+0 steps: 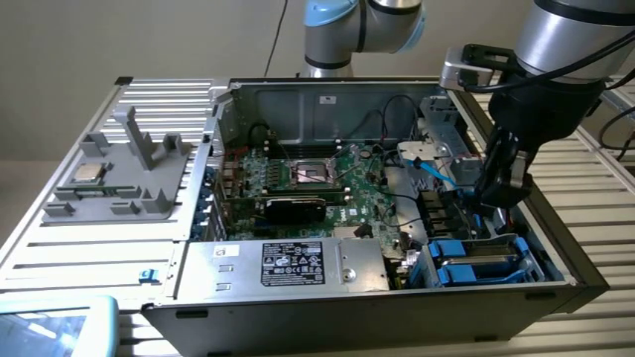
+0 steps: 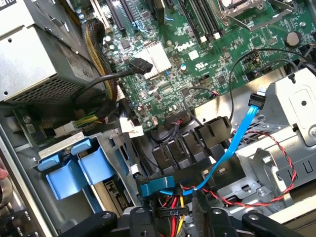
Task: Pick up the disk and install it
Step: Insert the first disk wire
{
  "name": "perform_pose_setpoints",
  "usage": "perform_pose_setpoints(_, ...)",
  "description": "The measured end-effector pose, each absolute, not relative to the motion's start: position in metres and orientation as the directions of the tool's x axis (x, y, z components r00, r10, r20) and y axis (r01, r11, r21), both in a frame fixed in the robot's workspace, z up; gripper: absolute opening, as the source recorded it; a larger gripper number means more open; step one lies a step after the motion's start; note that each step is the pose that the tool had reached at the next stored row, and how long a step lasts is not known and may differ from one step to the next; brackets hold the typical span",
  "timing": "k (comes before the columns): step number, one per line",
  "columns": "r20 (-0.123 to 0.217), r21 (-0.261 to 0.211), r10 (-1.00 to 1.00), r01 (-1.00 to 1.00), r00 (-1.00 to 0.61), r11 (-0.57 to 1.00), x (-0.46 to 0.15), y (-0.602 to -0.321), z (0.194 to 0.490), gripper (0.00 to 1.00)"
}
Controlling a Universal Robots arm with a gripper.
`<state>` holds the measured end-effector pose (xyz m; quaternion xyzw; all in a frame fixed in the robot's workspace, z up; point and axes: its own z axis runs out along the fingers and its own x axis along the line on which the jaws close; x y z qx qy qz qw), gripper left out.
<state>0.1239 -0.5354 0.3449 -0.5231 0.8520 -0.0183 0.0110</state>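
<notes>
An open black desktop computer case [image 1: 555, 256] lies on its side on a slatted metal bench [image 1: 89, 256], its green motherboard [image 1: 317, 178] facing up so the arm can work from above. The flat silver-grey disk in its bright blue plastic carrier [image 1: 481, 262] appears seated in the drive bay at the case's near corner, on the exterior view's right, blue tabs outward for handling. The silver robot arm [image 1: 570, 37] reaches steeply down from the exterior view's upper right. Its black tool [image 1: 494, 201] hangs inside the case near the loose light-blue data cable [image 1: 436, 172], just above the disk's bay. The tool is partly open; whether it is closing on anything cannot be told.
</notes>
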Motion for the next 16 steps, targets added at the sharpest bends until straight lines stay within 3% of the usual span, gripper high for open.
perform_pose_setpoints(6, 0.002, -0.044, -0.892, -0.891, -0.452, 0.452, 0.1239, -0.5349, 0.3455, 0.35)
perform_pose_setpoints(16, 0.059, -0.084, -0.89, -0.89, -0.453, 0.447, 0.1162, -0.5265, 0.3511, 0.35)
